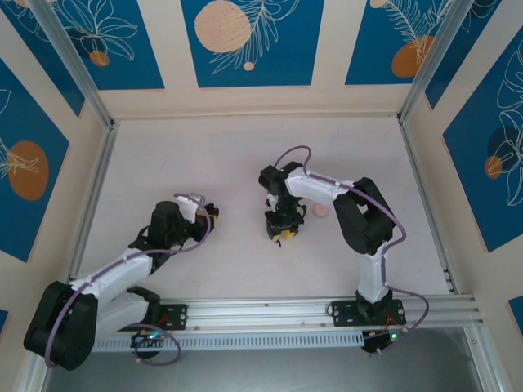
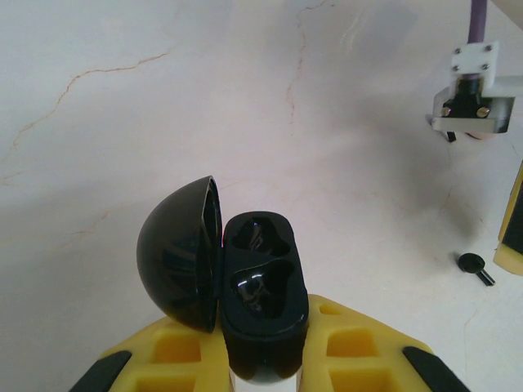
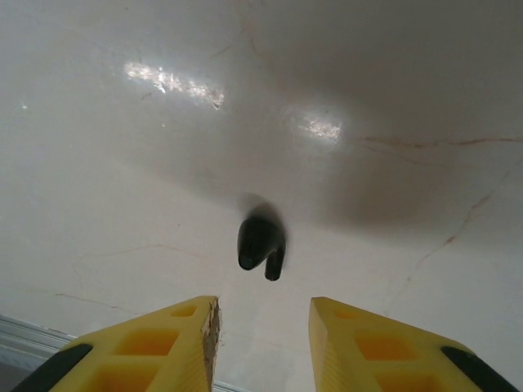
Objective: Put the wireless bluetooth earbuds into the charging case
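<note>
While clamped, charging case (image 2: 261, 286) gapes, seemingly empty.

One earbud (image 3: 261, 243) lies on the table (image 3: 114, 155) before the right pincer (image 3: 264, 317).

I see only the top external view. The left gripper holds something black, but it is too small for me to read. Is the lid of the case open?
Observer: Yes. In the left wrist view the left gripper is shut on the charging case, and its lid stands open, swung to the left.
Operator: Does the right gripper hold an earbud?
Observer: No. The right gripper is open and holds nothing.
Operator: Where is the earbud, then?
Observer: One earbud lies on the table just ahead of that gripper, apart from it.
</note>
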Robot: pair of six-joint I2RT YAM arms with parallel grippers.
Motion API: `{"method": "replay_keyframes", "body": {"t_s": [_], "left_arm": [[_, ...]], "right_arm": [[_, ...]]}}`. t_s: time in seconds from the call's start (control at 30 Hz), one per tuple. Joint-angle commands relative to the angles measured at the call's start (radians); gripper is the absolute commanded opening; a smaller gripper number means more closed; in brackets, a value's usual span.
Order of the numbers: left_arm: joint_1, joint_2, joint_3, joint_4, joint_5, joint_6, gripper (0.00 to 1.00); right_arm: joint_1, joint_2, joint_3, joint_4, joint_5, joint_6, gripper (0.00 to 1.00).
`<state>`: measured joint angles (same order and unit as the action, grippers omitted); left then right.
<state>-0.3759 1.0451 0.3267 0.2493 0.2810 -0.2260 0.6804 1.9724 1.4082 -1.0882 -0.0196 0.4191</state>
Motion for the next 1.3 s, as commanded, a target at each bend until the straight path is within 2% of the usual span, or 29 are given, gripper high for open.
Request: {"method": "replay_keyframes", "body": {"t_s": [0.0,0.43,0.93,1.13,1.27], "left_arm": [[0.011,0.003,0.035,0.006,0.018,0.014,0.14],[0.011,0.013,0.039,0.019,0.030,0.011,0.14],[0.011,0.023,0.044,0.012,0.038,0.019,0.14],[0.009,0.034,0.032,0.047,0.073,0.031,0.14],[-0.003,0.061,0.003,0.151,0.134,0.043,0.13]], "right_arm": [[0.004,0.022,0.031,-0.013,-0.039,-0.003,0.34],[0.005,0.069,0.014,0.033,-0.049,-0.012,0.30],[0.008,0.086,-0.037,0.089,-0.016,-0.006,0.19],[0.008,0.040,-0.072,0.128,0.010,0.004,0.16],[0.002,-0.045,-0.123,0.204,0.023,0.015,0.15]]}}
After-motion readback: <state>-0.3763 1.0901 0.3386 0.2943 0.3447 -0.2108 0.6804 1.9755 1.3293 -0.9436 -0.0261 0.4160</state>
